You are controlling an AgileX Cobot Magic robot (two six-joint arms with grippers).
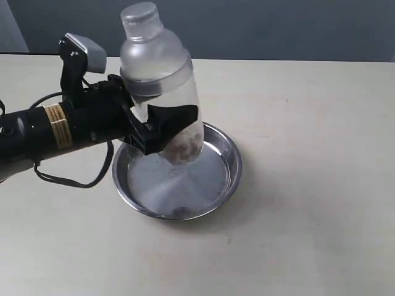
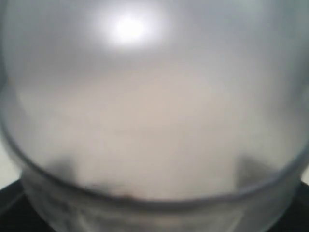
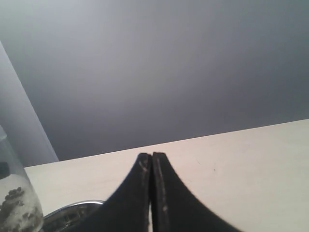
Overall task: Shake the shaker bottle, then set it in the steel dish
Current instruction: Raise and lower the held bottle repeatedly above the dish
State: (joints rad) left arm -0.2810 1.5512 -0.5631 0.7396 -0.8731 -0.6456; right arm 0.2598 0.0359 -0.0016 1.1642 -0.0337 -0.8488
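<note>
The clear shaker bottle (image 1: 159, 80) with its frosted dome and round cap stands nearly upright, a little tilted, over the steel dish (image 1: 229, 166). Brown pellets sit at its base. My left gripper (image 1: 165, 128) is shut on the bottle's lower body from the left. Whether the bottle's base touches the dish floor I cannot tell. In the left wrist view the frosted shaker bottle (image 2: 154, 121) fills the picture and hides most of the fingers. My right gripper (image 3: 151, 157) is shut on nothing, away from the bottle; the right wrist view catches the shaker bottle (image 3: 14, 203) and the steel dish's rim (image 3: 72, 209).
The dish rests on a pale beige table (image 1: 308, 123) with a dark grey wall behind. A black cable (image 1: 74, 180) loops below the left arm and back up to it.
</note>
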